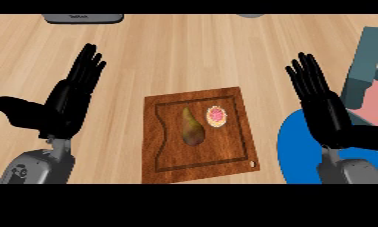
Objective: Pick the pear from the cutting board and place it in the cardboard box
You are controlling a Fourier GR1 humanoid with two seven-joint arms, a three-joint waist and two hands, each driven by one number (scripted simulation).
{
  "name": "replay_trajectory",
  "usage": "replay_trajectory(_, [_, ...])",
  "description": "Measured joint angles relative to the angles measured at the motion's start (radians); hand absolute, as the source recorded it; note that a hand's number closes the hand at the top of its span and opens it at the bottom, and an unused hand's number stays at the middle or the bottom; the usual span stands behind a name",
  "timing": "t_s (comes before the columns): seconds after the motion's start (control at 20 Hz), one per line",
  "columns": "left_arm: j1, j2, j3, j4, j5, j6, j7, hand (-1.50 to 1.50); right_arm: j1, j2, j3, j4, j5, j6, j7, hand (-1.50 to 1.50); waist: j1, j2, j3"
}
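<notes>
A green-brown pear (192, 128) lies on the dark wooden cutting board (167, 157) in the lower middle of the head view, stem end pointing away. My left hand (68, 102) stands open at the left, fingers up, well clear of the board. My right hand (322, 105) stands open at the right, fingers up, also apart from the board. Neither hand touches the pear. A grey-blue and pink shape (363, 78) at the right edge is cut off by the frame; I cannot tell whether it is the box.
A small round pink-topped tart (216, 116) sits on the board just right of the pear. A blue round plate (297, 152) lies under my right forearm. A grey object (83, 18) shows at the far left edge, another grey item (251, 15) at the far middle.
</notes>
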Motion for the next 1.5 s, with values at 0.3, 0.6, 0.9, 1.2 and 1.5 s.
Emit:
replay_trajectory(0.3, [0.036,0.107,-0.017,0.101,-0.141,-0.024,-0.035,0.00,0.084,-0.124,-0.027,-0.072,0.187,-0.051,-0.083,-1.50,-0.020,-0.010,0.005])
replay_trajectory(0.6, [0.094,0.150,-0.044,0.165,-0.218,-0.030,-0.072,0.00,0.216,-0.106,-0.105,-0.080,0.390,-0.303,-0.215,-1.50,-0.044,-0.014,0.008])
replay_trajectory(0.9, [0.099,0.149,-0.069,0.213,-0.265,-0.035,-0.109,0.00,0.365,-0.169,0.043,-0.222,0.715,-0.397,-0.222,-1.50,-0.026,-0.013,0.003])
replay_trajectory(1.2, [0.092,0.136,-0.080,0.241,-0.289,-0.031,-0.128,0.00,0.474,-0.237,0.186,-0.427,1.025,-0.356,0.075,-1.50,-0.018,-0.012,-0.002])
replay_trajectory(1.5, [0.063,0.131,-0.074,0.284,-0.293,-0.047,-0.151,0.00,0.474,-0.215,0.352,-0.637,1.275,-0.169,0.446,-1.50,-0.002,-0.008,-0.002])
